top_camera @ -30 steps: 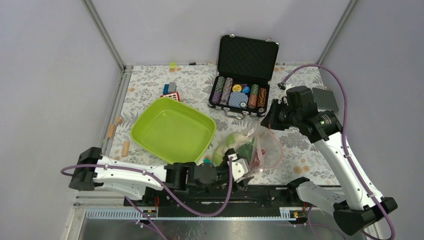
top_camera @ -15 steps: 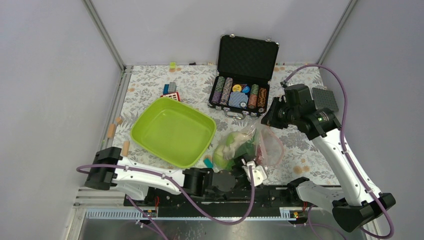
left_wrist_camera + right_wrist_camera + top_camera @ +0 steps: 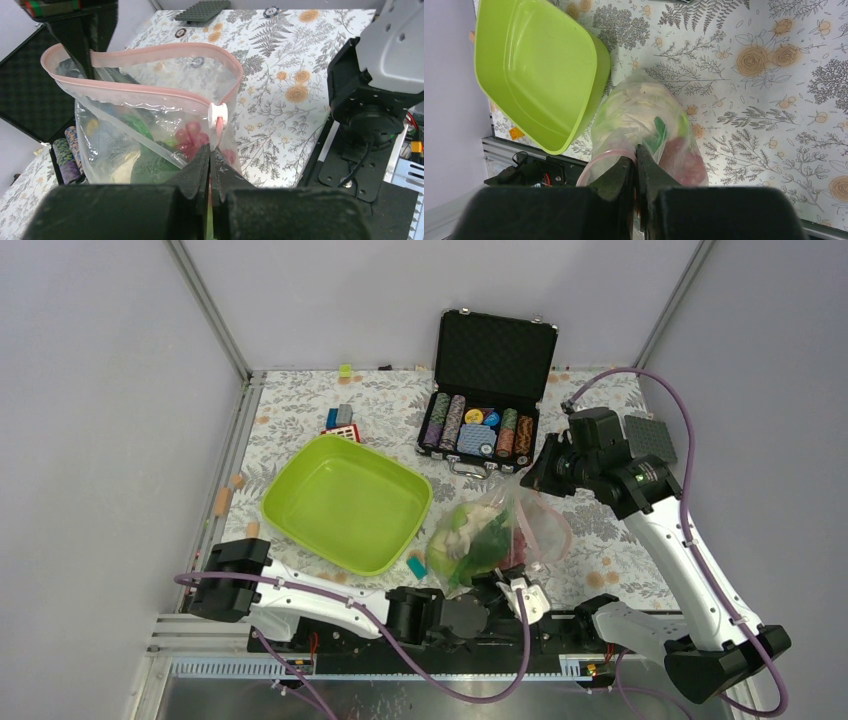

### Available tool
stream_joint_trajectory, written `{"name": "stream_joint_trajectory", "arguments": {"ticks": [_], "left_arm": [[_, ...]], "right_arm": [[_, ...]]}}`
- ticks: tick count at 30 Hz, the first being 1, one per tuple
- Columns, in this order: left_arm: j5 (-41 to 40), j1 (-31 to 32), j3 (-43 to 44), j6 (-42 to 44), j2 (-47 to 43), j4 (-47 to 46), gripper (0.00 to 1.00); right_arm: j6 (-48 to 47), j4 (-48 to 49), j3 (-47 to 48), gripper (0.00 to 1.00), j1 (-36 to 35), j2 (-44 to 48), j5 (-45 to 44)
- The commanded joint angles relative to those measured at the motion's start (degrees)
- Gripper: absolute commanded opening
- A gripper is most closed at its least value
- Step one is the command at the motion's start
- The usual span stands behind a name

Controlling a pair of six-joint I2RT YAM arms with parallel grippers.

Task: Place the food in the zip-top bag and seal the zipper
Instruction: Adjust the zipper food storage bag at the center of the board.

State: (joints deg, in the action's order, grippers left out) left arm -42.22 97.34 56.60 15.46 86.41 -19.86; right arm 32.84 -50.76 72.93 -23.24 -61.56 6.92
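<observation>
The zip-top bag (image 3: 492, 536) stands on the floral table, its mouth held up between both grippers. Through the clear plastic I see the food: white cauliflower (image 3: 639, 100), green pieces (image 3: 145, 167) and purple-red grapes (image 3: 192, 135). The pink zipper (image 3: 150, 90) gapes in a loop, with its white slider (image 3: 218, 114) at the near end. My left gripper (image 3: 210, 150) is shut on the bag's corner just below the slider. My right gripper (image 3: 637, 150) is shut on the far end of the pink strip (image 3: 606, 152). From above, the left gripper (image 3: 512, 580) is on the near side and the right gripper (image 3: 532, 490) on the far side.
A lime-green tray (image 3: 300, 480) lies left of the bag. An open black case of poker chips (image 3: 490, 390) stands behind it. Small building blocks (image 3: 342, 420) sit at the back left, a grey baseplate (image 3: 650, 438) at the back right. A small blue piece (image 3: 416, 566) lies by the tray.
My left arm has slid right along the near edge, and its gripper has gone from open to shut on the bag's corner by the slider. The right arm has hardly moved.
</observation>
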Motion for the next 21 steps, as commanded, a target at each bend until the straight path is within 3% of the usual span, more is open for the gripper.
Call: {"name": "stream_joint_trajectory", "arguments": {"ticks": [1, 3, 4, 8, 12, 16, 19, 21], "left_arm": [[-5.56, -0.21, -1.49, 0.96, -3.31, -7.99, 0.0], [-7.15, -1.91, -3.62, -1.64, -6.35, -8.69, 0.0], [-6.68, -3.73, -4.64, -4.47, -8.39, -7.16, 0.0], [8.57, -16.37, -8.86, -20.87, -17.44, 1.83, 0.0], [19.2, -23.68, -15.34, -25.22, -26.3, -0.29, 0.0], [22.57, -25.33, -17.79, -23.56, -31.35, 1.07, 0.0], [23.45, -26.54, -18.29, -23.9, -32.42, 2.49, 0.0], [23.72, -27.06, -18.74, -24.15, -33.16, 2.61, 0.0]], "right_arm": [[-2.38, 0.93, 2.18, 0.0, 0.13, -0.45, 0.22], [-5.66, -0.23, 2.6, 0.04, 0.13, -0.16, 0.35], [-7.29, -0.51, 2.65, 0.14, 0.21, 0.3, -0.37], [-17.73, 5.98, 1.97, 0.46, 0.15, 4.09, 0.0], [-29.62, 19.15, -4.19, 0.67, 0.15, 11.42, 10.1], [-39.68, 24.26, -6.65, 0.73, 0.13, 14.17, 23.78], [-45.37, 23.23, -6.17, 0.75, 0.13, 13.07, 39.18], [-48.19, 20.85, -5.82, 0.75, -0.42, 11.89, 44.51]]}}
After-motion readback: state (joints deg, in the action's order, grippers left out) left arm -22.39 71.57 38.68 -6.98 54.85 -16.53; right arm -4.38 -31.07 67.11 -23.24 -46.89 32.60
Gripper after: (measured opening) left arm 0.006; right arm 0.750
